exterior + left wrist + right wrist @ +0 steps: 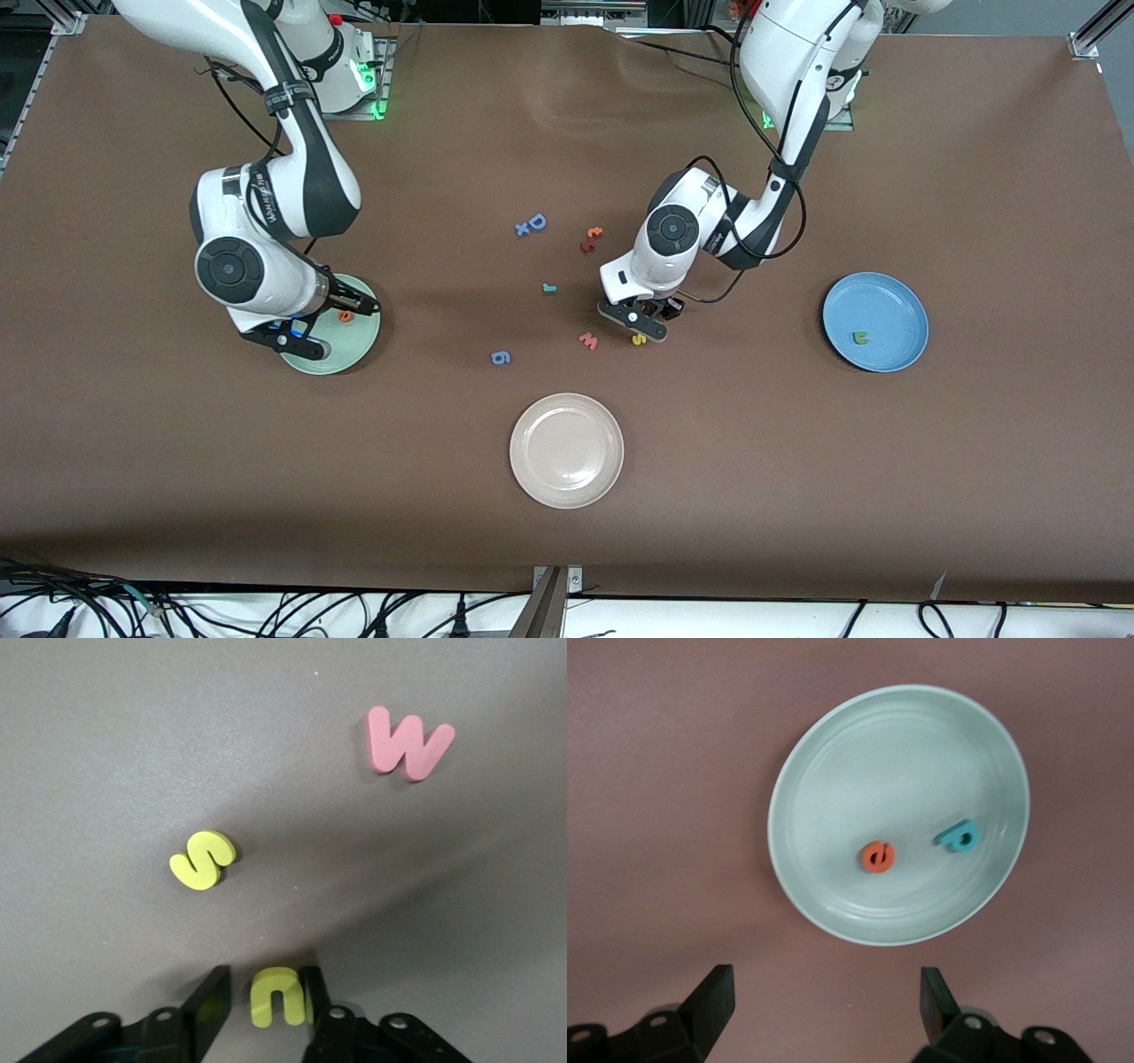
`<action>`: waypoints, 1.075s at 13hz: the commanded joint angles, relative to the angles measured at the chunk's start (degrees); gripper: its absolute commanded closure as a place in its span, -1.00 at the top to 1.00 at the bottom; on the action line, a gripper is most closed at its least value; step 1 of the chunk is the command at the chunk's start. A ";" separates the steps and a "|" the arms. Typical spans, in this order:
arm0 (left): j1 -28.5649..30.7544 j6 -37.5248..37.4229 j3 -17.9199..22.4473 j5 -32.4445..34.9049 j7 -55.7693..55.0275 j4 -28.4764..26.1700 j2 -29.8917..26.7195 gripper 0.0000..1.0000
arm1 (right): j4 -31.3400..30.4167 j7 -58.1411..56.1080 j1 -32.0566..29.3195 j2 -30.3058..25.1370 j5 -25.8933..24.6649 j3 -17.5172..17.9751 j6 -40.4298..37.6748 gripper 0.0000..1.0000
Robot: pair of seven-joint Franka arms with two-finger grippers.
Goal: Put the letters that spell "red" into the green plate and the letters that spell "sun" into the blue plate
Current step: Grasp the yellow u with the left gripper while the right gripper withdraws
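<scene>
Three of six letters plated so far: orange e [877, 857] and teal d [959, 837] in the green plate [781, 806], dark n [858, 337] in the blue plate [834, 299]. Leaves the teal r [549, 288], yellow s [203, 860] and yellow u [277, 1001] on the bare table, all farther from the front camera than the white plate [567, 403].

Straddles the u with the left gripper [264, 990], down at table level, farther from the camera than the white plate and a little toward the left arm's end. Jaws narrowed to nearly the letter's width: one finger [314, 992] against the u's side, the other just short of it, so not clamped yet and nothing lifted. Seems set that way to pinch the u across its two legs, where soft foam offers flat sides. Keeps clear of the s just beside it and of the pink w [409, 742] nearby, so little risk of dragging either along.

Moves the right gripper [824, 1001] above the green plate's edge, well toward the right arm's end from the white plate. Fingers spread wide, holding nothing; probably kept high and open to spare the e and d, and ready for the r.

Calls next for a full squeeze, a lift, then a carry to the blue plate, well toward the left arm's end from the white plate.
</scene>
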 commanded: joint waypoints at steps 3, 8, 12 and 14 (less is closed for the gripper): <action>-0.24 0.99 0.65 0.36 0.86 0.28 1.38 -0.65 | 1.23 11.19 -0.18 -0.23 6.74 4.96 0.56 0.86; 2.65 -1.98 4.59 -0.17 11.99 0.37 -2.12 -0.70 | 1.77 28.82 4.99 1.44 9.49 6.82 6.53 0.85; 7.92 -6.73 8.20 -0.87 24.83 -0.07 -6.08 -0.67 | 1.77 43.86 10.53 3.99 9.49 6.82 13.11 0.81; 11.25 -7.44 10.22 -1.83 33.34 -0.16 -6.70 -0.68 | 1.77 48.20 13.43 5.39 9.22 6.82 16.72 0.71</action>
